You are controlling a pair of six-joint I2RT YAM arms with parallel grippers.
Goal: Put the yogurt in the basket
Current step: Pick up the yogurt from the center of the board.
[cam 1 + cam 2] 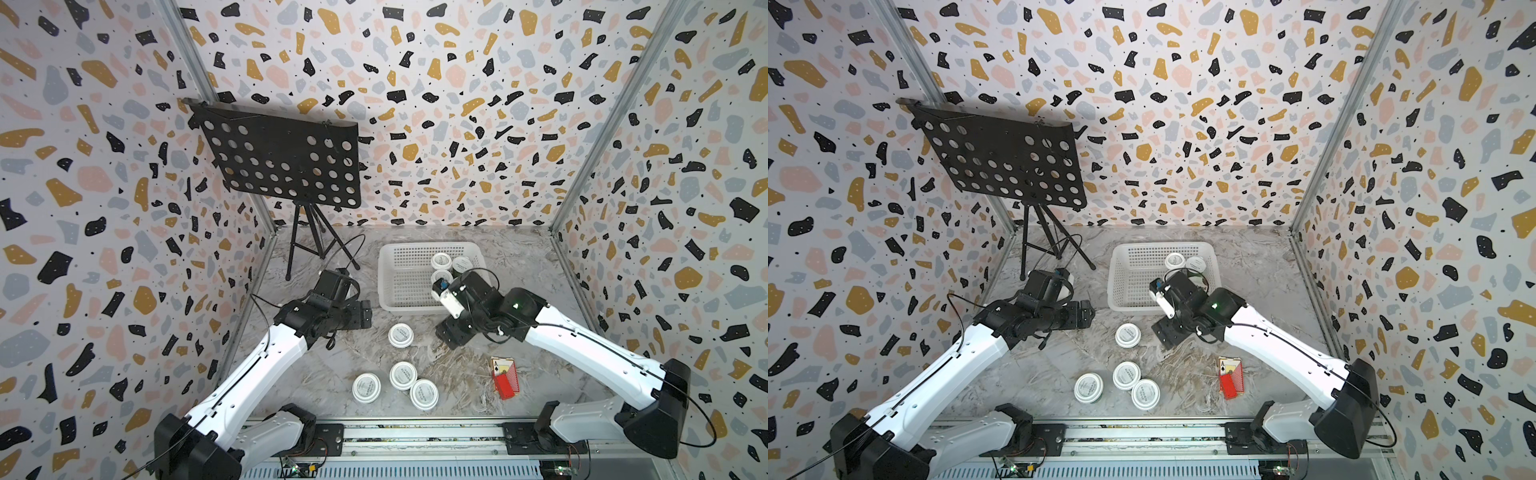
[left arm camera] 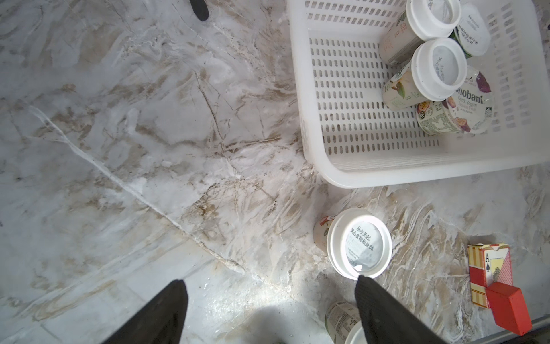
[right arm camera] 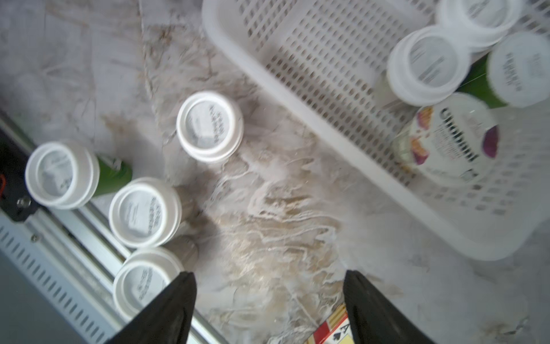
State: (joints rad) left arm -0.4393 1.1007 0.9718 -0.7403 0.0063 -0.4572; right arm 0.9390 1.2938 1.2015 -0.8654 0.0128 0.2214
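The white perforated basket stands at the back of the marble table. Several yogurt cups sit in its right end, among them a white-lidded one and the wider Chobani cup. Several more white-lidded cups stand on the table: one alone and three in a cluster nearer the front. My left gripper hovers open left of the basket, empty. My right gripper hangs open over bare table in front of the basket, holding nothing.
A red playing-card box lies open at the front right. A black music stand on a tripod occupies the back left corner. A metal rail runs along the front edge. Patterned walls close in three sides.
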